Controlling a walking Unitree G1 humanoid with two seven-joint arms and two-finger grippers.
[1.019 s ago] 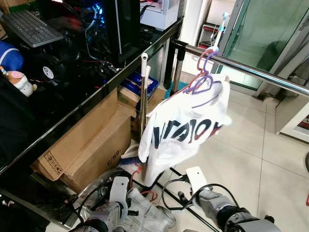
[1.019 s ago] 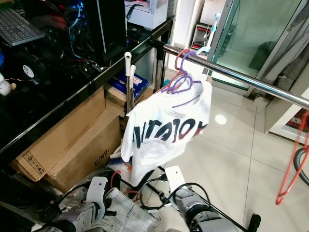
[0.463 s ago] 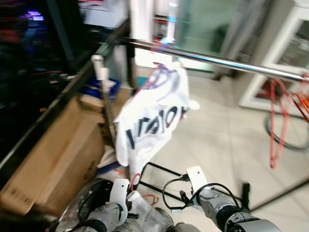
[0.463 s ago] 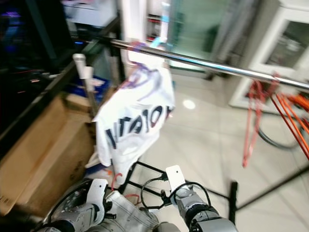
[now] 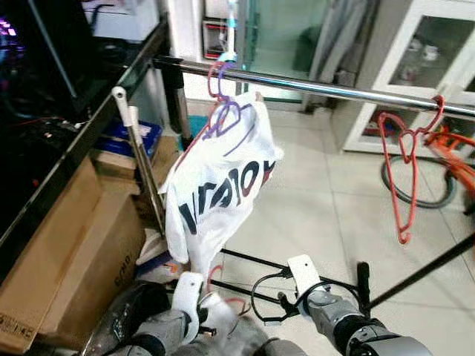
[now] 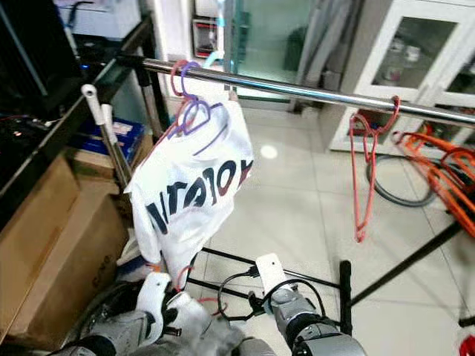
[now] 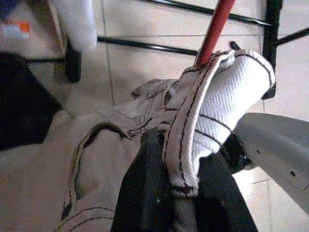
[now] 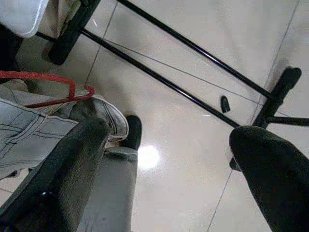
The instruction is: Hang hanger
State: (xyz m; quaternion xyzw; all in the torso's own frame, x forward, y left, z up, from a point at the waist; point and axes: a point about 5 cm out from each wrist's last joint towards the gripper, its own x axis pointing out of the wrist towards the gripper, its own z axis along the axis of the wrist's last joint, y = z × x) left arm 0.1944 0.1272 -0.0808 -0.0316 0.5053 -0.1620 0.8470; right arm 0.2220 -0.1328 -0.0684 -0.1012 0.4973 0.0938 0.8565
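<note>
A steel rail point(image 5: 334, 85) runs across at chest height. On its left end hangs a white printed T-shirt point(image 5: 215, 193) on purple and pink hangers point(image 5: 223, 111). An empty red hanger point(image 5: 401, 170) hangs further right. Low in front, my left gripper point(image 7: 186, 164) is shut on the waistband of pale trousers point(image 7: 72, 159), whose red hanger point(image 7: 215, 29) sticks out above the fabric. The trousers point(image 5: 223, 330) bunch between my arms. My right gripper point(image 8: 169, 133) is open beside them, over the floor tiles, holding nothing.
Cardboard boxes point(image 5: 67, 245) sit under a black desk point(image 5: 82, 148) on the left. A white pole point(image 5: 141, 156) leans there. The rack's black base bars point(image 5: 256, 259) cross the floor ahead. Orange hangers point(image 6: 445, 163) and a white cabinet point(image 5: 438, 44) stand at right.
The camera has swung right, bringing the rail's right part and the red hanger into view. Both arms stay low, the left still holding the trousers.
</note>
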